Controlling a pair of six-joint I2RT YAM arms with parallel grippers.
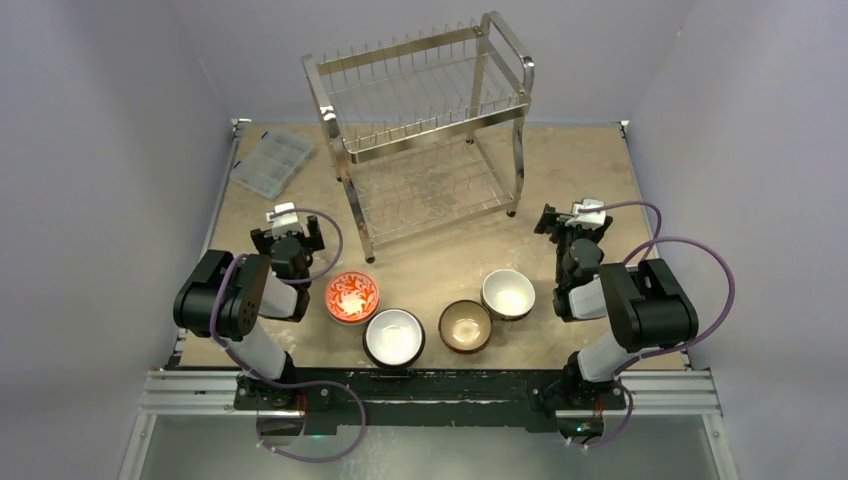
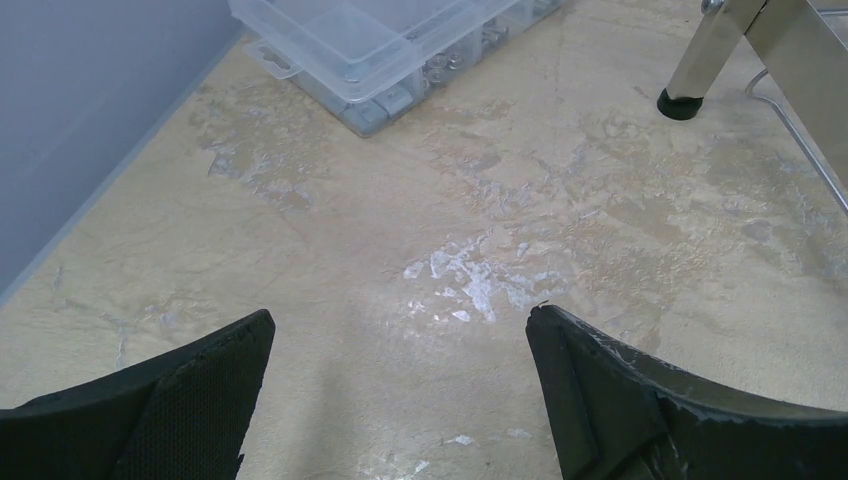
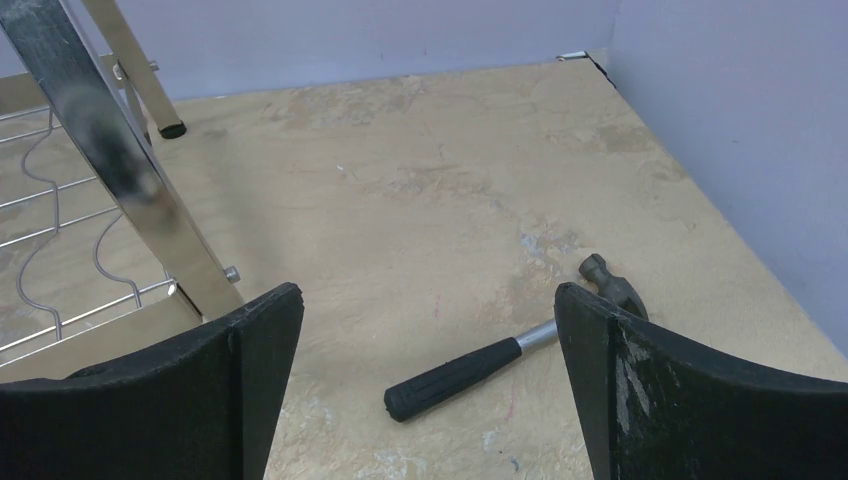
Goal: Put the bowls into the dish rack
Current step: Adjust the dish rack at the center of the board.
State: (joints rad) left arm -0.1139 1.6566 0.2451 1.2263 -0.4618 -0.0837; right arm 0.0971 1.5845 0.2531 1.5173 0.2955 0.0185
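Several bowls sit in a loose row on the table's near side: an orange-red patterned bowl (image 1: 351,297), a dark-rimmed bowl with a white inside (image 1: 394,336), a brown bowl (image 1: 465,326) and a white bowl (image 1: 508,293). The steel wire dish rack (image 1: 425,130) stands at the back with both tiers bare. My left gripper (image 1: 288,232) (image 2: 400,315) is open over bare table, left of the orange-red bowl. My right gripper (image 1: 573,222) (image 3: 430,290) is open, right of the white bowl, holding nothing. No bowl shows in either wrist view.
A flat clear plastic compartment box (image 1: 273,160) (image 2: 390,45) lies at the back left. A small hammer (image 3: 500,360) with a black grip lies on the table below my right gripper. Rack legs (image 2: 700,60) (image 3: 120,170) stand close to both grippers. Grey walls enclose the table.
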